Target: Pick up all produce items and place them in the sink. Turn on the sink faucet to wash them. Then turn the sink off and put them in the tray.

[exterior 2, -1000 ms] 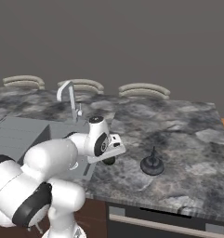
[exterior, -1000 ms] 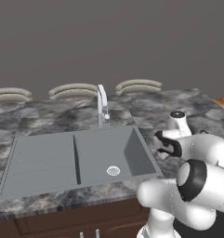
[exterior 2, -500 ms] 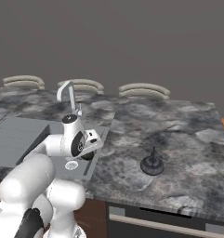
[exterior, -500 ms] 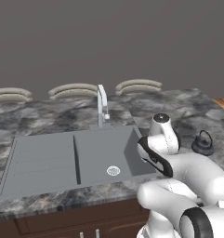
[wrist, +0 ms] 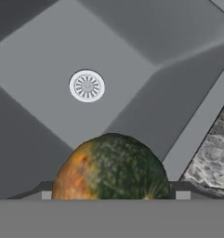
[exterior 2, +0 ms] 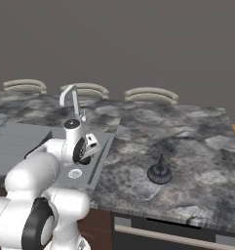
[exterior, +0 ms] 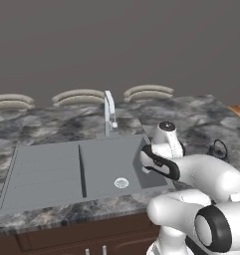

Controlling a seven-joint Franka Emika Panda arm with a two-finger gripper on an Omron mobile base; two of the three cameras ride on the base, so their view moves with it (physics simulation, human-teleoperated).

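In the hand view, a round dark green produce item (wrist: 111,169) with an orange-red patch sits between my fingertips, and my gripper (wrist: 111,191) is shut on it. It hangs above the grey sink (wrist: 34,65), near the basin's right wall, with the round white drain (wrist: 87,86) below and ahead. In the base views my hand (exterior: 154,162) (exterior 2: 85,145) hovers over the right side of the sink (exterior: 42,172) (exterior 2: 11,141). The silver sink faucet (exterior: 109,112) (exterior 2: 70,100) stands behind the basin. The tray is out of view.
A black kettle (exterior: 218,149) (exterior 2: 159,172) with a loop handle stands on the marble counter (exterior 2: 187,146) right of the sink. Several curved chair backs (exterior: 79,95) line the counter's far edge. An orange-brown edge (exterior: 239,109) shows at the far right.
My hand has swung left from the counter beside the kettle to above the right side of the sink basin. The jaws have kept the same width.
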